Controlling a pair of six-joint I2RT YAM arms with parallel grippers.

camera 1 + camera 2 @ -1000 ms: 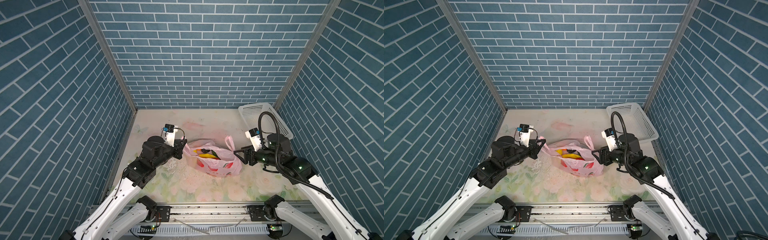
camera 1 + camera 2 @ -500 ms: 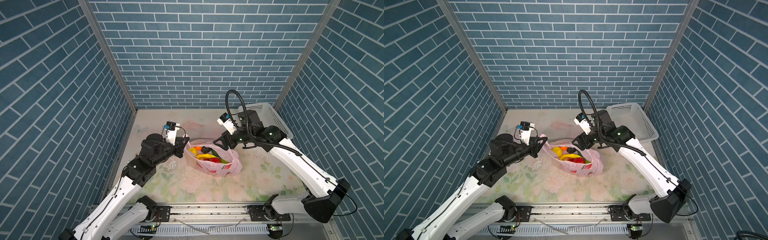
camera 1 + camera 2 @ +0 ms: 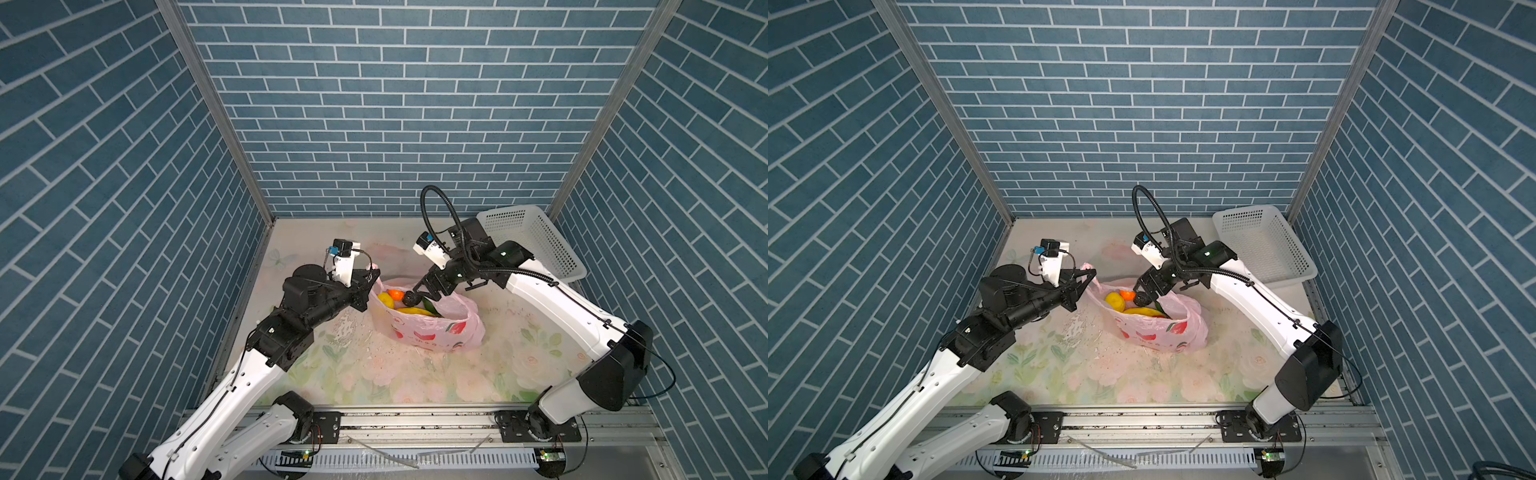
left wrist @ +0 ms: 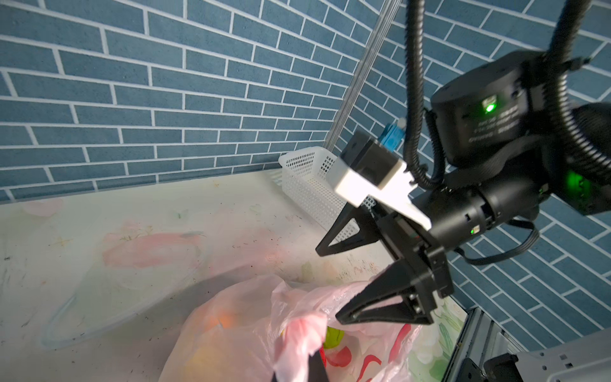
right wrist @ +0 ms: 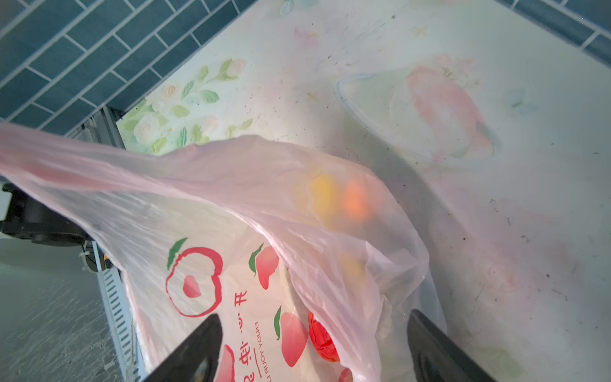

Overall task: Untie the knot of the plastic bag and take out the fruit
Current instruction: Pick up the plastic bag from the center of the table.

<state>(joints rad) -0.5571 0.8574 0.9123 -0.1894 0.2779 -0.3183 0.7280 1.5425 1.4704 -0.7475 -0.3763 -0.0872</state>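
So since a second ago the right gripper [image 3: 420, 291] has swung over from beside the bag [image 3: 440, 332] and now hangs right at its mouth, jaws spread wide, nothing in them. The left gripper [image 3: 373, 279] is still pinched tight on one handle, holding that side up. The bag sits mid-table [image 3: 374, 374]. It's pale pink and crinkly with red prints, and the mouth now gapes with fruit [image 3: 409, 311] showing: yellow, orange, green, one dark ball.
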